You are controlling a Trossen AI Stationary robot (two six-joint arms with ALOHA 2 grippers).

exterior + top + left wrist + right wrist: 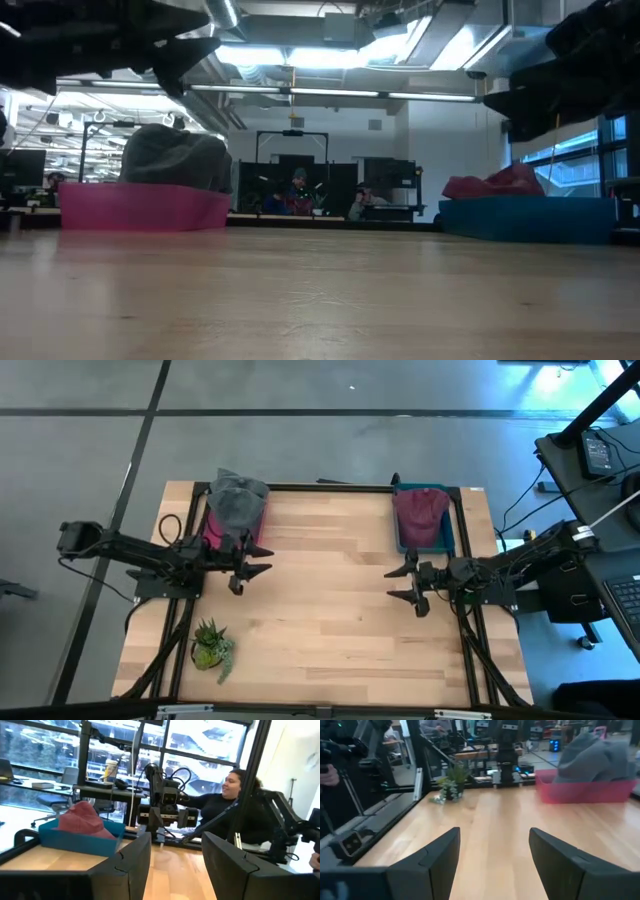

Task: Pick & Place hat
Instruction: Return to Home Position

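A grey hat (pixel 238 501) lies heaped in a pink bin (pixel 217 528) at the table's far left; it also shows in the low view (pixel 176 158) and the right wrist view (pixel 594 756). A dark red hat (pixel 420 515) lies in a blue bin (pixel 447 536) at the far right, seen too in the left wrist view (pixel 81 820). My left gripper (pixel 250 568) hovers open just near of the pink bin, pointing toward the table's right. My right gripper (pixel 402 584) hovers open near the blue bin, pointing toward the table's left. Both touch nothing.
A small potted plant (pixel 211 646) stands near the table's near left corner. Bare wooden tabletop (pixel 330 610) lies between the two grippers. A person (pixel 227 810) sits beyond the table's right side, among desks and cables.
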